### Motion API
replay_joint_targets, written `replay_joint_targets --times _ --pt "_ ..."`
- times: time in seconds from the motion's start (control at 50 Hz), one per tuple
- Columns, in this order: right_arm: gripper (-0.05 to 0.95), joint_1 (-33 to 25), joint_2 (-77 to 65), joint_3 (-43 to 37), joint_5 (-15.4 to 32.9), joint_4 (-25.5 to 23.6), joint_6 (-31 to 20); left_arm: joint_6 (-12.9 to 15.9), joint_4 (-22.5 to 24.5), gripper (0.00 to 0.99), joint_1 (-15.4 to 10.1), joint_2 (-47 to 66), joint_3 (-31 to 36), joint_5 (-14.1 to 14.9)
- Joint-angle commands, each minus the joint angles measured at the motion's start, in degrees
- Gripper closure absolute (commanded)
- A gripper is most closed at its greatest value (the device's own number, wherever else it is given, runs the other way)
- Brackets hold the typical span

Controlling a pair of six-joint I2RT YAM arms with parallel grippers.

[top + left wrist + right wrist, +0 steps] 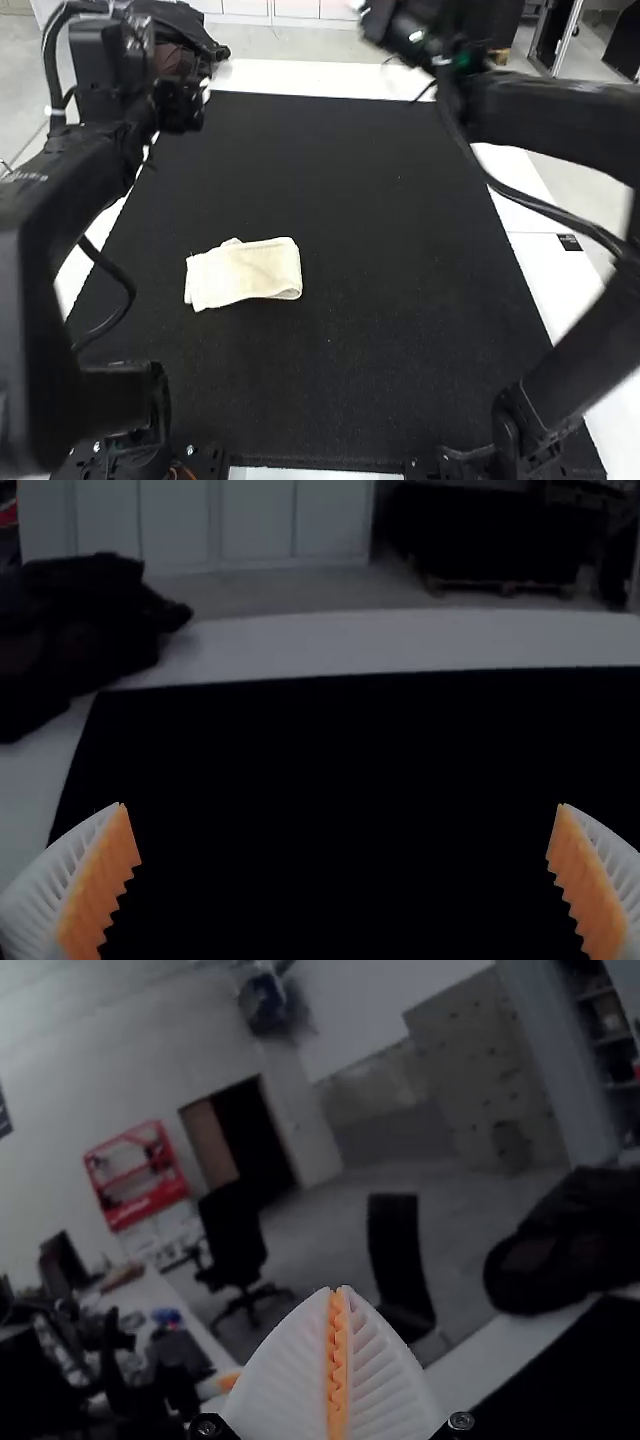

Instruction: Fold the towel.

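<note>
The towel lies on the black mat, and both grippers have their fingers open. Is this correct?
Not quite: the right gripper has its fingers shut, as the right wrist view shows. The towel does lie on the black mat, and the left gripper has its fingers open.

- Towel (245,272): plain cream, close to off-white.
- Mat (400,330): solid black.
- Counter (300,78): white, bordering the black.
- Left arm (60,200) and right arm (560,125): both black.
- Left fingers (45,900): white, with orange pads (100,890).
- Right fingers (285,1380): likewise white and orange.
</note>
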Motion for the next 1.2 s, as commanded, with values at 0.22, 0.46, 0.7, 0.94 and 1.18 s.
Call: replay_joint_targets --times 0.22,0.46,0.7,0.94,1.18 --pt "0.92 -15.8 -26.9 -10.3 -0.7 -1.1 7.6 -4.5 -2.2 0.043 -6.9 -10.7 5.1 -3.4" --pt "0.92 -25.4 -41.7 -16.2 -5.4 -1.2 14.9 -5.6 -5.3 0.044 -6.9 -19.6 3.6 -1.0" --pt "0.92 -29.0 -54.9 -24.6 -7.3 -1.2 24.4 -7.7 -4.9 0.046 -6.8 -29.9 -3.4 0.4" --pt "0.92 -29.4 -65.1 -31.7 -2.4 -1.1 25.8 -8.5 -5.2 0.046 -6.5 -39.0 -9.1 -0.2" --pt "0.84 -29.4 -75.7 -32.9 5.0 -5.8 17.4 -9.1 -6.8 0.046 -6.5 -48.7 -13.3 -2.4"
